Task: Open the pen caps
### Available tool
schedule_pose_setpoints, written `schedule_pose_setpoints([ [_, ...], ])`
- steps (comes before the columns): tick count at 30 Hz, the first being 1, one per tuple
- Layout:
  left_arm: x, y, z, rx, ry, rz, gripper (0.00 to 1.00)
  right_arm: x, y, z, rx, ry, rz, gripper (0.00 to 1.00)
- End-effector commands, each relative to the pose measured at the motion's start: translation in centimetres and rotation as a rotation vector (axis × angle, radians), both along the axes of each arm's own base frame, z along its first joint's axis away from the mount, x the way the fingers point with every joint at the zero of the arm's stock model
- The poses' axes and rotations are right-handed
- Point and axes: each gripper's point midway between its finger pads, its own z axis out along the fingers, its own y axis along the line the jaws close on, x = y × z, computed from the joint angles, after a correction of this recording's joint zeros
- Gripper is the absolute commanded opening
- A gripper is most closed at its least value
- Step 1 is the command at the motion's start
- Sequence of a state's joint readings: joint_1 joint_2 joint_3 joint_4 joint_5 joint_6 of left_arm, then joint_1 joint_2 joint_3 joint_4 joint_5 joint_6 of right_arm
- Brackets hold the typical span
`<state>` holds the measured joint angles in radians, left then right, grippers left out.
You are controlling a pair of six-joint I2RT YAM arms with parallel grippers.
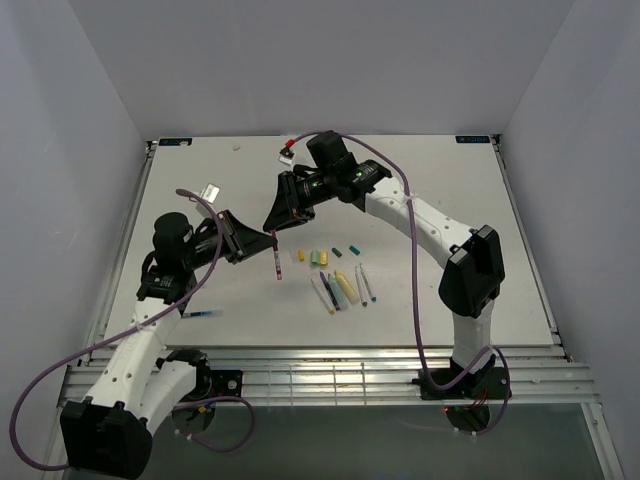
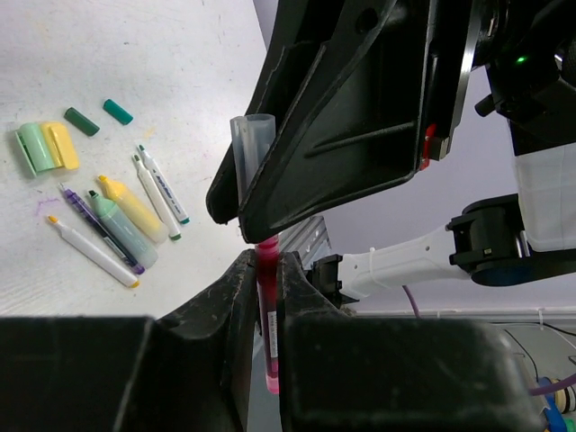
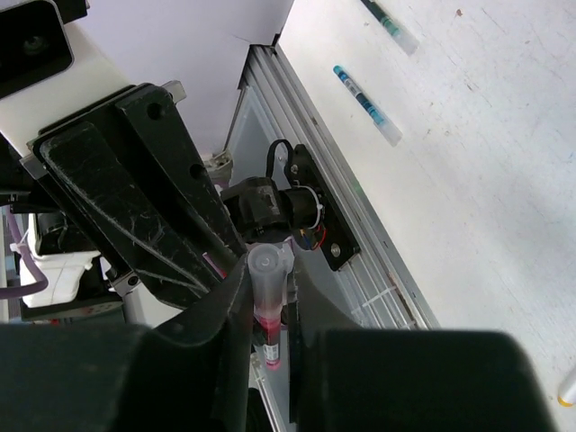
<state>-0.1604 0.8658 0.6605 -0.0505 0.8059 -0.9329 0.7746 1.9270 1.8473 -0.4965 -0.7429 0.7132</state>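
- Your left jaws clamped one red pen (image 2: 267,360), held in the air.
- Your right jaws were closed on its cap (image 3: 267,270).
- Five loose caps (image 2: 63,144) and six uncapped pens (image 2: 135,211) lay on the desk (image 1: 530,220).

worktop (image 1: 200,190): white, flat | green highlighter barrel (image 2: 128,236) + yellow highlighter barrel (image 2: 135,209): lying side by side, touching | purple pen body (image 2: 97,229): against the green barrel | white pen bodies (image 2: 162,191): a parallel pair just beside the yellow barrel | blue pen body (image 1: 203,314): near a green pen, well apart from the rest, left | metal slats (image 1: 330,372): along the near edge
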Motion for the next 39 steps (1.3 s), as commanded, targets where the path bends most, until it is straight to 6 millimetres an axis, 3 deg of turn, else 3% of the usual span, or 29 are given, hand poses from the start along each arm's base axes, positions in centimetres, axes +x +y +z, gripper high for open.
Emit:
schedule_pose_setpoints([
  [1, -1.0, -0.3, 1.6, -0.021, -0.057, -0.040, 0.00, 0.9, 0.9, 0.8, 0.022, -0.050, -0.014, 0.11],
  [6, -0.9, -0.5, 1.3, -0.015, -0.052, -0.063, 0.00, 1.0, 0.7, 0.1, 0.000, -0.050, -0.020, 0.08],
  [10, -1.1, -0.6, 0.7, -0.001, -0.042, -0.076, 0.27, 1.3, 0.4, 0.4, -0.007, -0.066, -0.048, 0.08],
  [13, -1.5, -0.4, 0.5, 0.013, -0.070, -0.077, 0.32, 1.4, 0.4, 0.5, -0.007, -0.034, -0.061, 0.08],
  [25, -2.8, -0.9, -0.3, 0.008, -0.061, -0.132, 0.38, 2.4, 1.7, 2.0, 0.028, 0.018, -0.086, 0.08],
  [26, -2.9, -0.9, -0.3, 0.007, -0.056, -0.135, 0.37, 2.4, 1.8, 1.9, 0.029, 0.020, -0.084, 0.08],
  [31, -3.4, -1.1, -1.4, -0.004, -0.006, -0.163, 0.07, 3.3, 1.8, 2.2, 0.028, 0.003, -0.113, 0.08],
  [35, -3.8, -1.1, -1.8, -0.005, 0.004, -0.172, 0.00, 5.8, 1.1, 2.5, 0.030, -0.016, -0.172, 0.08],
  [39, -4.1, -1.0, -2.4, -0.002, 0.014, -0.164, 0.00, 8.6, 0.4, 2.1, 0.006, -0.069, -0.237, 0.08],
])
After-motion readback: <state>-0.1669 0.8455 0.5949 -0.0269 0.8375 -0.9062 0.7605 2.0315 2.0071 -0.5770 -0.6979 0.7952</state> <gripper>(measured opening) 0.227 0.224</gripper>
